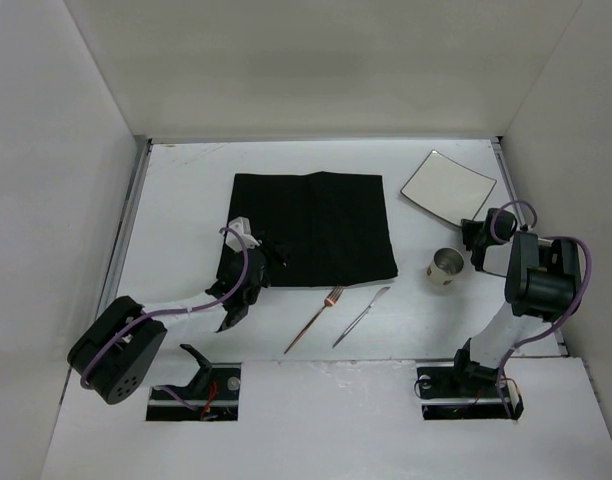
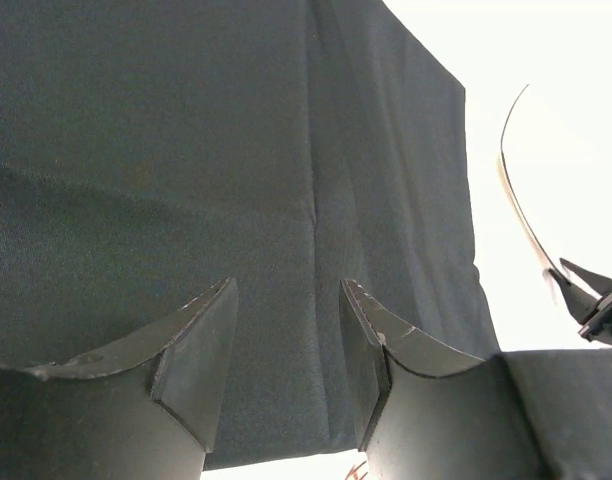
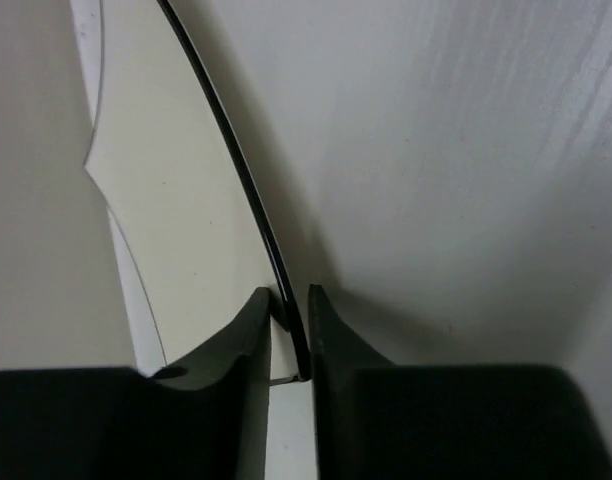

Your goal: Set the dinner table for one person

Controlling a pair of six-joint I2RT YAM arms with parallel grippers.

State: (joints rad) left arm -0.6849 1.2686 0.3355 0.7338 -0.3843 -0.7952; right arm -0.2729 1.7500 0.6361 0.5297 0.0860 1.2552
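black jaws of the right gripper (image 3: 289,305) pinch the thin dark rim of the square glossy plate (image 3: 176,200), likely to carry it toward the cloth mat (image 1: 316,225); left gripper (image 2: 286,295) hangs open over that mat's near left corner; matte white dinner table (image 1: 186,190) lies beneath everything; slim metal fork (image 1: 316,318) and knife (image 1: 363,315) lie just before the mat

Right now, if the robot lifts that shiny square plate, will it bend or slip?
Probably stiff: the plate looks hard and glossy. That gloss may make it slippery, and the right pincer straddles only its thin rim, so it might tilt.
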